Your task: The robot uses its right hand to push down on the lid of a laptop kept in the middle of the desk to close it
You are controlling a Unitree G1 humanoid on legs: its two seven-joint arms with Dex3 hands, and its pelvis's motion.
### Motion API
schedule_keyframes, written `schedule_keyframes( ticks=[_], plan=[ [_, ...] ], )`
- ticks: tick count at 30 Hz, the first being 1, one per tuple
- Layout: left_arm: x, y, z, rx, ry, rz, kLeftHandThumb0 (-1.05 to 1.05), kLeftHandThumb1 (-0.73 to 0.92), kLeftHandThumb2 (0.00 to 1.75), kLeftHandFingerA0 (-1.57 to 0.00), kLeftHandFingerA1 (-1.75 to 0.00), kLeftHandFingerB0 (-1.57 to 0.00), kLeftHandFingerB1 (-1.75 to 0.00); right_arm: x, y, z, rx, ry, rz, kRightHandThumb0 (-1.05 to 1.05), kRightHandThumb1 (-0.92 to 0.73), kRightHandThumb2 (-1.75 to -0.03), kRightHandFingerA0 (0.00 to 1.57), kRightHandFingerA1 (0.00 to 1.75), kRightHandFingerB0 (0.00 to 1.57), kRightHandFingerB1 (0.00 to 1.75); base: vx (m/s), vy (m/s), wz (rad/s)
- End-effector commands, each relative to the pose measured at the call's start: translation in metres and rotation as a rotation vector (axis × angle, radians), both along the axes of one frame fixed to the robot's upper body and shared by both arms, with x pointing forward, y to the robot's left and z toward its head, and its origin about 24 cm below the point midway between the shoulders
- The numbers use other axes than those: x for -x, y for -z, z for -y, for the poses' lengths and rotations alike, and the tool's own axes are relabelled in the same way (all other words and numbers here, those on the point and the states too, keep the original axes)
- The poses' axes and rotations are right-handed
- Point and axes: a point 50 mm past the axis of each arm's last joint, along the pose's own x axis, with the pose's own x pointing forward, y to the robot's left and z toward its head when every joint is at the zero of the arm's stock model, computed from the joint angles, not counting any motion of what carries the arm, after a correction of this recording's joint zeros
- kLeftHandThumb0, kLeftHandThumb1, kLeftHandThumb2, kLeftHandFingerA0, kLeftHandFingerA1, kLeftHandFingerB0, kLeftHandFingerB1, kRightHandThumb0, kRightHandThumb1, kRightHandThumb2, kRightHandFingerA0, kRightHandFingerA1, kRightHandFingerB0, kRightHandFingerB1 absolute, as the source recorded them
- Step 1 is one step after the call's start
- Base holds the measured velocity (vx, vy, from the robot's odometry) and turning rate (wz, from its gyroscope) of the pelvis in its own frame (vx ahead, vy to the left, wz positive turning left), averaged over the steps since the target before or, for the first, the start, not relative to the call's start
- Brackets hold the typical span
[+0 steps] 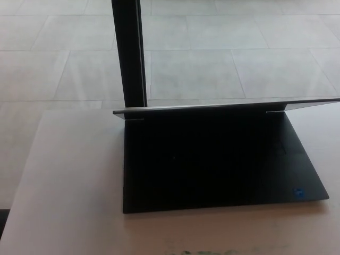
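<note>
You are looking at a white desk carrying the black laptop at its middle, lid standing open, edge-on, so closing is not started. Neither robot hand is showing, so you cannot tell any grasp or the laptop's place relative to it.

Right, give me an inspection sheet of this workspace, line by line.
Surface: pale desk, bare around the laptop, faint marks at the near edge.
Job's things: black laptop in the middle of the desk, open; its lid shows edge-on above the hinge, base flat, blue sticker at the near right corner.
Clutter: nothing seen.
Hands: neither in view.
Cables: nothing seen.
Surroundings: light tiled floor beyond the desk; dark upright post behind the laptop's left rear.
</note>
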Motion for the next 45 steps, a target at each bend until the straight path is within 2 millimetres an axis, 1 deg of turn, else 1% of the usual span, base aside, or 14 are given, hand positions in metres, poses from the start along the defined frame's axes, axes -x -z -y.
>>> schedule_keyframes(
  ticks=[1, 7, 13, 14, 15, 19, 20, 21, 23, 27, 28, 29, 33, 45],
  plan=[
    [0.005, -0.032, -0.019, 0.211, -0.219, 0.207, -0.96, 0.77, 0.64, -0.45, -0.74, -0.46, -0.62, 0.018, -0.049, 0.047, 0.02, 0.378, 0.38, -0.84, -0.91, -0.67, 0.56, 0.97, 0.43, 0.7, 0.0, 0.0, 0.0],
    [0.01, -0.031, -0.018, 0.247, -0.224, 0.207, -0.96, 0.78, 0.64, -0.42, -0.74, -0.43, -0.6, 0.001, -0.091, 0.063, 0.054, 0.397, 0.541, -0.89, -0.92, -0.68, 0.54, 0.96, 0.39, 0.69, 0.0, 0.0, 0.0],
    [0.011, -0.031, -0.016, 0.256, -0.218, 0.196, -0.96, 0.78, 0.64, -0.41, -0.73, -0.42, -0.6, -0.046, -0.176, 0.065, 0.127, 0.23, 0.806, -0.86, -0.9, -0.66, 0.61, 0.78, 0.49, 0.57, 0.0, 0.0, 0.0],
    [0.011, -0.033, -0.015, 0.255, -0.22, 0.198, -0.96, 0.78, 0.64, -0.43, -0.74, -0.43, -0.61, -0.067, -0.207, 0.054, 0.183, 0.154, 0.879, -0.96, -0.71, -0.85, 0.68, 0.76, 0.56, 0.59, 0.0, 0.0, 0.0],
    [0.011, -0.031, -0.015, 0.253, -0.216, 0.191, -0.97, 0.78, 0.64, -0.43, -0.74, -0.43, -0.6, -0.076, -0.223, 0.046, 0.226, 0.099, 0.899, -0.92, -0.87, -0.66, 0.7, 0.72, 0.62, 0.56, 0.0, 0.0, 0.0],
    [0.01, -0.031, -0.015, 0.262, -0.212, 0.191, -0.96, 0.78, 0.64, -0.43, -0.7, -0.42, -0.58, -0.114, -0.279, 0.002, 0.292, -0.175, 0.995, -0.87, -0.88, -0.68, 0.53, 0.42, 0.49, 0.35, 0.0, 0.0, 0.0],
    [0.011, -0.031, -0.014, 0.264, -0.209, 0.187, -0.95, 0.79, 0.64, -0.42, -0.7, -0.41, -0.57, -0.122, -0.289, -0.011, 0.305, -0.237, 1.017, -0.87, -0.7, -1.08, 0.44, 0.52, 0.39, 0.47, 0.0, 0.0, 0.0],
    [0.011, -0.031, -0.013, 0.267, -0.207, 0.189, -0.95, 0.79, 0.64, -0.42, -0.7, -0.41, -0.58, -0.13, -0.298, -0.024, 0.321, -0.292, 1.029, -0.88, -0.89, -0.68, 0.5, 0.4, 0.44, 0.34, 0.0, 0.0, 0.0],
    [0.011, -0.031, -0.014, 0.26, -0.197, 0.176, -0.97, 0.79, 0.64, -0.43, -0.69, -0.41, -0.57, -0.146, -0.309, -0.054, 0.378, -0.427, 1.03, -0.85, -0.92, -0.7, 0.5, 0.4, 0.42, 0.34, 0.0, 0.0, 0.0],
    [0.014, -0.027, -0.014, 0.257, -0.201, 0.161, -0.96, 0.8, 0.64, -0.46, -0.68, -0.43, -0.57, -0.165, -0.312, -0.097, 0.444, -0.648, 1.015, -0.85, -0.92, -0.73, 0.51, 0.41, 0.4, 0.34, 0.0, 0.0, 0.0],
    [0.015, -0.027, -0.014, 0.261, -0.2, 0.162, -0.96, 0.8, 0.64, -0.45, -0.68, -0.43, -0.58, -0.168, -0.311, -0.108, 0.472, -0.701, 0.998, -0.8, -0.75, -1.13, 0.43, 0.53, 0.35, 0.48, 0.0, 0.0, 0.0],
    [0.015, -0.027, -0.014, 0.261, -0.195, 0.162, -0.98, 0.8, 0.65, -0.44, -0.69, -0.41, -0.57, -0.171, -0.311, -0.119, 0.503, -0.744, 0.97, -0.91, -0.92, -0.77, 0.48, 0.4, 0.38, 0.34, 0.0, 0.0, 0.0],
    [0.015, -0.029, -0.012, 0.255, -0.191, 0.157, -0.97, 0.8, 0.64, -0.46, -0.71, -0.43, -0.58, -0.183, -0.304, -0.175, 0.59, -0.995, 0.87, -0.93, -0.92, -0.75, 0.42, 0.45, 0.36, 0.34, 0.0, 0.0, 0.0],
    [0.016, -0.03, -0.014, 0.254, -0.182, 0.156, -0.97, 0.8, 0.64, -0.45, -0.68, -0.43, -0.57, -0.211, -0.267, -0.232, 0.775, -1.325, 0.55, -0.98, -0.92, -0.81, 0.26, 0.51, 0.22, 0.36, 0.0, 0.0, 0.0]
  ],
)
